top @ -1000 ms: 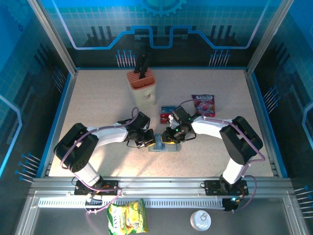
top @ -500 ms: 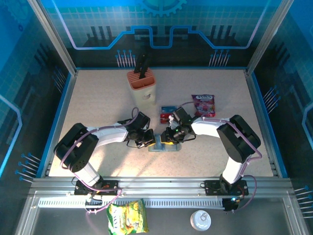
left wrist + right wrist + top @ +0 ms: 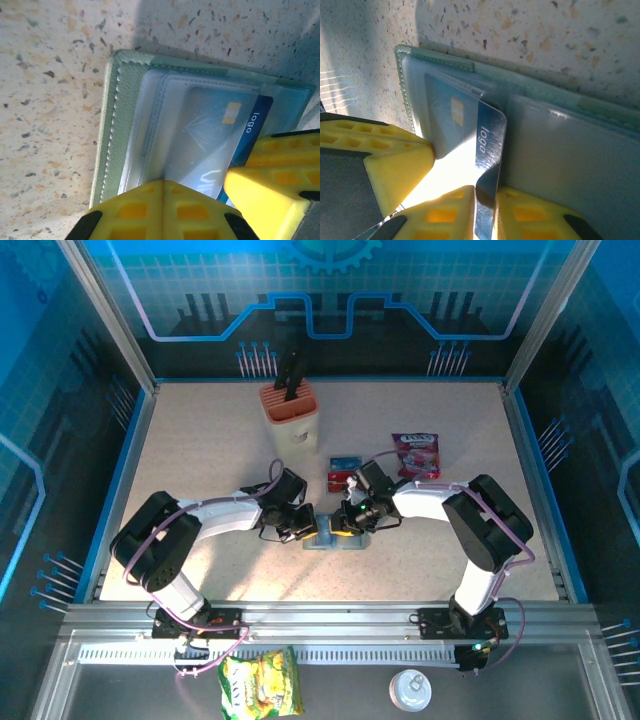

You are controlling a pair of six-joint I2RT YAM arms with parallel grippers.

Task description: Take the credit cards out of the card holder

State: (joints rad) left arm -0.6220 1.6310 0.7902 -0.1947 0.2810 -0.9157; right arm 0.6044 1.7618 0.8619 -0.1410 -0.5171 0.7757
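Right gripper (image 3: 487, 205) nearly shut, only a thin slit between the yellow pads (image 3: 450, 215); in that slit, the near edge of the blue card (image 3: 460, 120), not yet pinched, just below the printed word "logo"; that edge lifted a little off the panel beneath; far end of the card, the one with the gold chip, tucked under a clear pocket of the card holder (image 3: 112, 125); one corner already free of the pocket.

Across from it, left gripper (image 3: 162, 192) fully shut, its two yellow fingertips (image 3: 145, 210) pressed together and down onto the clear panel of the holder, touching it just beside the blue card; nothing gripped between them; one finger of the right gripper just beside them in the left wrist view.

Holder lying open and flat on the speckled table (image 3: 200, 460), between the two grippers, towards the near middle of the table in the top view; grey-green stitched border around pale, glossy pockets; not possible to tell whether any further card lies under those pockets.

On the table just behind the right gripper, apart from the holder, a few loose cards (image 3: 343, 472), red with some blue; to their right, near them, a purple snack packet (image 3: 415, 453); farther back and left of centre, an orange-topped block (image 3: 290, 412) standing upright with dark handles sticking out of it.
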